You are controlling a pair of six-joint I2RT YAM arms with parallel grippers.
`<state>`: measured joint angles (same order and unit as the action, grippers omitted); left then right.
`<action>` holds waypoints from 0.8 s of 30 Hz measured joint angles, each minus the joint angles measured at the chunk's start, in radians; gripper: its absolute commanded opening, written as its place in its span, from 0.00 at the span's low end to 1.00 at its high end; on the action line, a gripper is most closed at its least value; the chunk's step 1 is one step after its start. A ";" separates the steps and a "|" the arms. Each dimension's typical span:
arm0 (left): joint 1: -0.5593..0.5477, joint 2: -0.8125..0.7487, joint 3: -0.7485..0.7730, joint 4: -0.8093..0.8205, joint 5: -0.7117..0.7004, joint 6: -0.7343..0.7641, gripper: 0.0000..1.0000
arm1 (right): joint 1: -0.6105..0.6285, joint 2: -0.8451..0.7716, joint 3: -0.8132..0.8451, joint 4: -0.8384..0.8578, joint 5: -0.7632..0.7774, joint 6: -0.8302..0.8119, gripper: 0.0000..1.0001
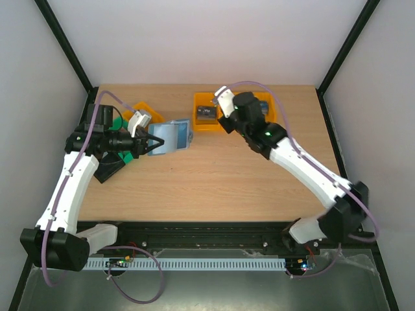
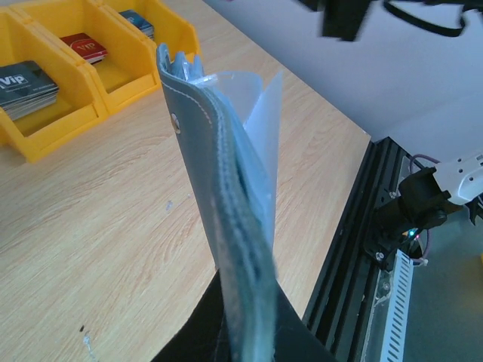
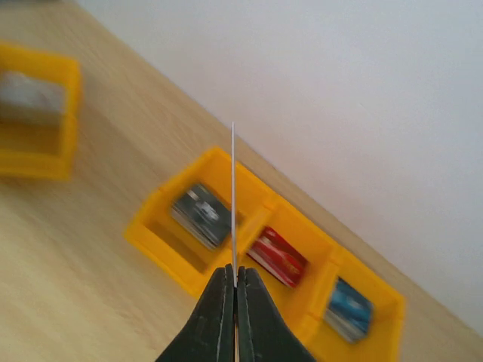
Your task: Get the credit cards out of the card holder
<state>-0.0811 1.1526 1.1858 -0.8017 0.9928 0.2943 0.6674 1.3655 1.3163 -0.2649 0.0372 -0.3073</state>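
The left pincer (image 1: 145,145) clamps the floppy-looking card holder (image 1: 172,135), held up at the left of the surface (image 1: 214,188). The right pincer (image 3: 234,294) pinches a thin, stiff, probably slick credit card (image 3: 233,188) by its bottom edge over the yellow bin (image 3: 170,260).

Card holder (image 1: 172,137) left of bin (image 1: 206,128), cards (image 2: 24,87) inside.

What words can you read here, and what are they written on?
"VIP": on the top dark grey card in the yellow bin.
Red card: white print, too small to read.
Blue card: too small to read.
Right wrist view: all card print is blurred.
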 measured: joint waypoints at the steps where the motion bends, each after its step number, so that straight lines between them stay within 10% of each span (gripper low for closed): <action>1: 0.002 0.000 -0.002 0.003 0.000 -0.004 0.02 | -0.002 0.046 0.018 -0.003 0.038 -0.052 0.02; 24: 0.014 0.050 -0.006 0.004 -0.019 0.006 0.02 | -0.184 0.902 0.547 -0.094 0.373 -0.518 0.01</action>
<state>-0.0666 1.2030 1.1797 -0.7975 0.9733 0.3000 0.4831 2.2673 1.8637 -0.3588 0.4099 -0.8253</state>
